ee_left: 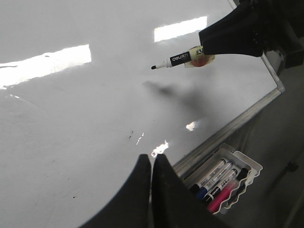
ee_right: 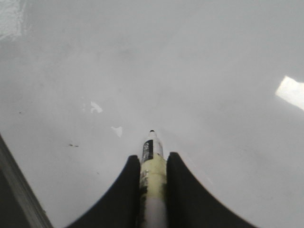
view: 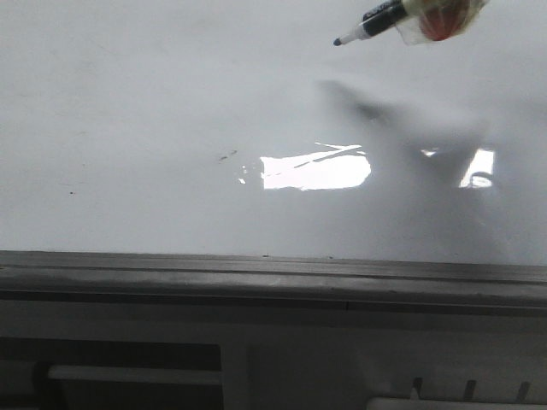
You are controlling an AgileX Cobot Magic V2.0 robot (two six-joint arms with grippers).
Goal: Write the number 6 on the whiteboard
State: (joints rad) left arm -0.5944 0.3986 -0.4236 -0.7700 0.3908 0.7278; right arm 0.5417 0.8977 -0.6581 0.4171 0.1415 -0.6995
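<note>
progress: nothing written, whiteboard (view: 154, 128) showing only faint specks, no 6, whole stroke remaining | left gripper (ee_left: 152, 164) idling near, jaws pressed together, gripping nothing | right gripper (ee_right: 153, 164) clamping marker (view: 369, 26) far right, tip seemingly hanging just off the board | count: 1 board, 1 held marker, about 4 in tray (ee_left: 247, 164)

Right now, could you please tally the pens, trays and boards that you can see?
Whiteboard: 1
Tray: 1
Pens: 5, with 1 pen in the right gripper and, as far as I can tell, 4 in the tray
Total: 7
</note>
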